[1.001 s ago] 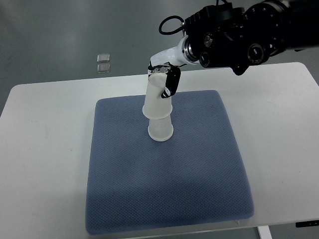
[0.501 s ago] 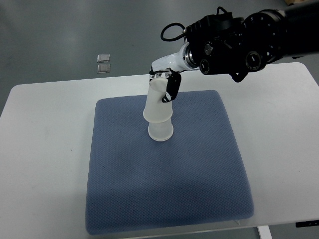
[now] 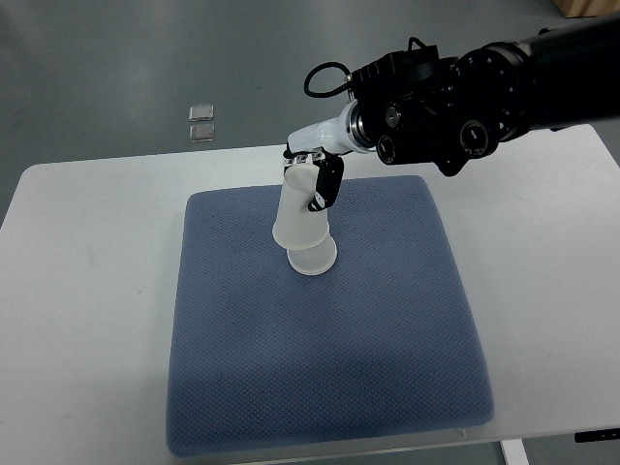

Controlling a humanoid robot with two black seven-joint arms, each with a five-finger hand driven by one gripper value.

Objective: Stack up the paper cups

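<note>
Upper paper cup (image 3: 298, 213): white, inverted, tilted with its closed end leaning toward the top of the picture; its wide rim sits over the top of the lower cup. Held at its upper end.

Lower paper cup (image 3: 313, 260): white, inverted, standing on the mat near the mat's upper middle. Its top is covered by the rim of the upper cup; only its lower band and open rim show.

Right hand (image 3: 316, 174): white and black fingered hand, closed around the upper end of the upper paper cup, one black finger (image 3: 325, 186) lying down the cup's right side. The wrist is white; the forearm (image 3: 455, 97) is black and bulky with a looped cable, entering from the upper right edge.

Mat (image 3: 320, 378): blue textured cushion, roughly square, lying flat on the table and bearing both cups.

Table (image 3: 87, 320): white top, rounded corners, extending beyond the mat on all sides.

Small clear objects (image 3: 201, 122): two, one above the other, on the grey floor (image 3: 116, 68) beyond the table's far edge, well apart from the cups.
</note>
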